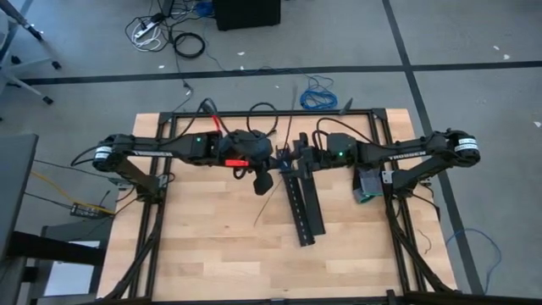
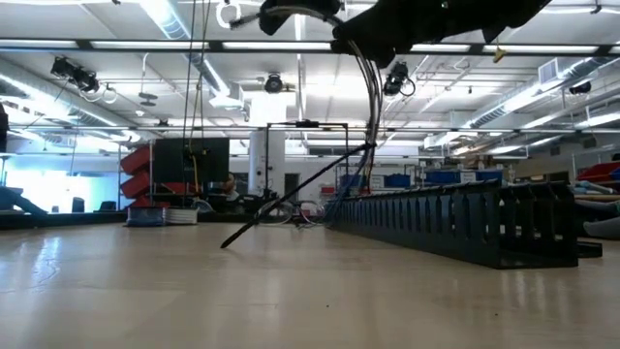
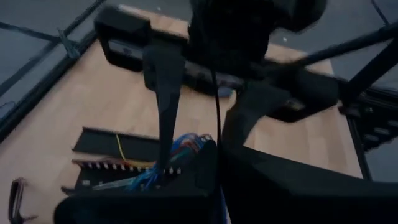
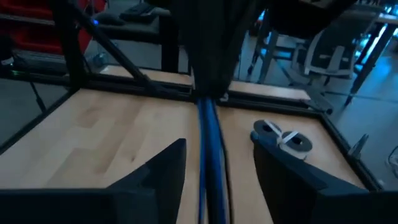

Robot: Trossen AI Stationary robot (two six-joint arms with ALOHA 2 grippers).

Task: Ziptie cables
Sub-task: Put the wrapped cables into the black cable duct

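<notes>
The cables [image 4: 208,155] are a thin bundle of bluish wires held above the table's middle, with one end splaying into coloured strands [image 3: 183,146]. My left gripper [image 1: 278,159] is shut on them and shows as the dark mass at the bundle's far end [image 4: 211,56]. My right gripper [image 1: 298,158] faces it, open. Its fingers [image 4: 168,168] stand on either side of the bundle without touching it. A thin black ziptie [image 2: 291,199] slants down from the grippers, its lower tip on the table [image 2: 225,245]. My left gripper holds the cables close to their splayed end [image 3: 186,149], lifted clear of the table. Its own dark fingers [image 3: 211,180] cover the place of contact. The ziptie [image 3: 217,112] runs up past the fingertips; I cannot tell whether it is in the hold too.
Wide black perforated strips [image 1: 303,207] lie on the wood under and in front of the grippers, running toward the near edge [image 2: 455,223]. A teal object [image 1: 366,186] sits by the right arm. A black frame [image 1: 254,114] borders the table. A blue coiled cable [image 1: 318,95] lies on the floor beyond.
</notes>
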